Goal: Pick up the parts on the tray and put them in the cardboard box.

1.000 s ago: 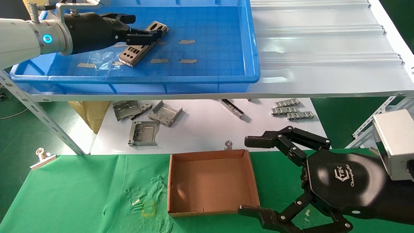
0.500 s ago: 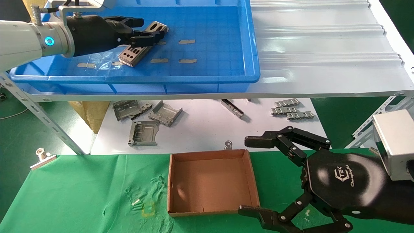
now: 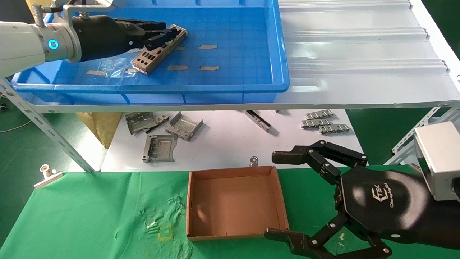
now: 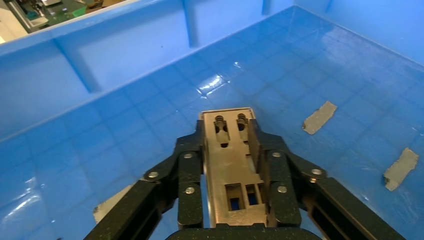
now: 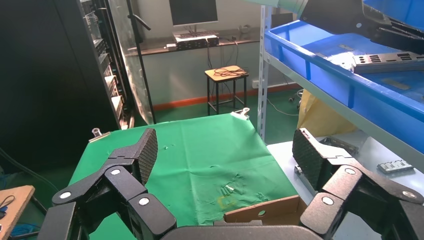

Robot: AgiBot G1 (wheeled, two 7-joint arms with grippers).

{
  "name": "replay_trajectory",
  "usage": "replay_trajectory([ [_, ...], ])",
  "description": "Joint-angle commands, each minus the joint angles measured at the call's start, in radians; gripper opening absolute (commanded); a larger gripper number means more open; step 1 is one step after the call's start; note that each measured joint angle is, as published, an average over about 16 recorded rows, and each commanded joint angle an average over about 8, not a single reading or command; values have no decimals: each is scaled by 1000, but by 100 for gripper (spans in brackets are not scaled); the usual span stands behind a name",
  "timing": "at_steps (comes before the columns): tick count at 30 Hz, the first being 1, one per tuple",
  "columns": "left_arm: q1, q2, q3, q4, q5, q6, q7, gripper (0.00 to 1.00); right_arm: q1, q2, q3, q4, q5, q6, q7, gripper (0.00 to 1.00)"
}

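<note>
Your part is a punched metal plate (image 3: 158, 50) lying on the floor of the blue tray (image 3: 237, 54), near the tray's middle, set at a slant with one end toward the far wall. From the left wrist view the plate (image 4: 232, 170) runs straight out between the two fingers (image 4: 190, 185), which sit close against its long edges, so your left hand (image 3: 161, 34) is nearly closed around the plate; you cannot tell from these pictures whether it has left the tray floor. Scraps of tan tape (image 3: 207, 46) are stuck to the tray floor beside the plate.

The tray sits on the left part of a raised white corrugated shelf (image 3: 359, 54) along the far edge of the desk. Below the shelf, on a white sheet (image 3: 222, 144), lie bent grey brackets (image 3: 160, 147) toward the left and small ribbed strips (image 3: 325, 124) toward the right.

The cardboard box (image 3: 235, 201) stands open on the green cloth (image 3: 90, 216) near the middle of the desk's near edge, with nothing inside it.

Your right hand (image 3: 284, 196) hovers just right of the box near the near right corner, fingers spread wide and holding nothing.
</note>
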Motion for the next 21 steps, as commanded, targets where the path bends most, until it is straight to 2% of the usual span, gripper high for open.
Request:
replay_trajectory([
  [1, 0, 0, 0, 1, 1, -1, -1, 0, 0, 0, 0, 0, 0, 0, 0, 100],
  [7, -4, -1, 0, -1, 0, 2, -1, 0, 0, 0, 0, 0, 0, 0, 0, 100],
  [8, -4, -1, 0, -2, 0, 2, 0, 9, 0, 0, 0, 0, 0, 0, 0, 100],
  [15, -8, -5, 2, -16, 3, 3, 28, 96, 0, 0, 0, 0, 0, 0, 0, 100],
  [16, -9, -6, 2, -19, 2, 4, 35, 100, 0, 0, 0, 0, 0, 0, 0, 100],
  [21, -16, -13, 0, -31, 0, 21, 65, 100, 0, 0, 0, 0, 0, 0, 0, 100],
])
